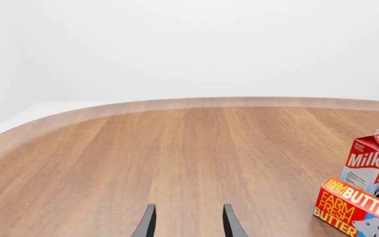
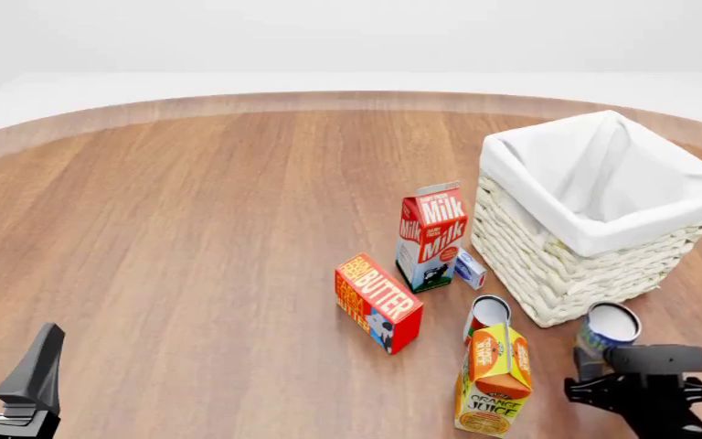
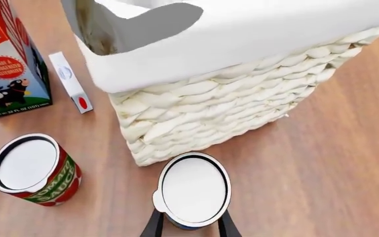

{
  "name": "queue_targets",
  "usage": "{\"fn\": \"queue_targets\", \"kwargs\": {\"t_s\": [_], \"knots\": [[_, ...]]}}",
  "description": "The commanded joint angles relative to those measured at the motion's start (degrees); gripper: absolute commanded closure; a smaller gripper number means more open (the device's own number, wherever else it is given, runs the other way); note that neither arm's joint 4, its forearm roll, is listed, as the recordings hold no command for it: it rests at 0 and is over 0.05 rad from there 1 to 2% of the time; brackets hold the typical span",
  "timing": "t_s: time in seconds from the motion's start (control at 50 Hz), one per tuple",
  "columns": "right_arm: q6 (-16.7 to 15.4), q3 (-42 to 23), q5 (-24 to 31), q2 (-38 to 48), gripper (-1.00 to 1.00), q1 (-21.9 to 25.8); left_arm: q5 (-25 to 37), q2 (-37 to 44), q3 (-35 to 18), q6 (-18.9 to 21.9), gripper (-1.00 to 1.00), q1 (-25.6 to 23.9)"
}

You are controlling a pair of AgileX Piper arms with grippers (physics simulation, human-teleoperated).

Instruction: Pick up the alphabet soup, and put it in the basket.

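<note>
The alphabet soup (image 3: 195, 190) is a small can with a pale top and a blue side, standing just off the near corner of the basket (image 3: 242, 98). My right gripper (image 3: 189, 228) has a dark finger pressed against each side of the can, shut on it. From the front, the alphabet soup (image 2: 607, 327) sits at the tip of the right gripper (image 2: 595, 361), close to the woven wall of the white-lined basket (image 2: 547, 256). My left gripper (image 1: 189, 224) is open over bare wood, and it shows at the near left corner (image 2: 15, 384), far from the objects.
A red-labelled can (image 2: 488, 315) stands left of the soup can. An orange juice carton (image 2: 494, 380) stands nearer to me. A butter box (image 2: 378, 302), a milk carton (image 2: 433, 233) and a small white box (image 2: 470, 270) lie left of the basket.
</note>
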Motion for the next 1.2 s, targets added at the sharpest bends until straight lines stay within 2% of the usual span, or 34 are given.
{"fn": "queue_targets", "kwargs": {"t_s": [0.02, 0.38, 0.62, 0.7, 1.04, 1.2], "knots": [[1.16, 0.00, 5.65, -6.77, 1.00, 0.14, 0.00, 0.00, 0.00, 0.00, -1.00, 0.00], [1.57, 0.00, 14.39, -16.74, 1.00, 0.25, 0.00, 0.00, 0.00, 0.00, -1.00, 0.00], [1.79, 0.00, 18.36, -21.65, 1.00, 0.36, 0.00, 0.00, 0.00, 0.00, -1.00, 0.00], [1.87, 0.00, 17.97, -21.52, 1.00, 0.22, 0.00, 0.00, 0.00, 0.00, -1.00, 0.00], [2.10, 0.00, 26.16, -31.10, 1.00, 0.50, 0.00, 0.00, 0.00, 0.00, -1.00, 0.00], [2.10, 0.00, 27.83, -33.40, 1.00, 0.73, 0.00, 0.00, 0.00, 0.00, -1.00, 0.00]]}}
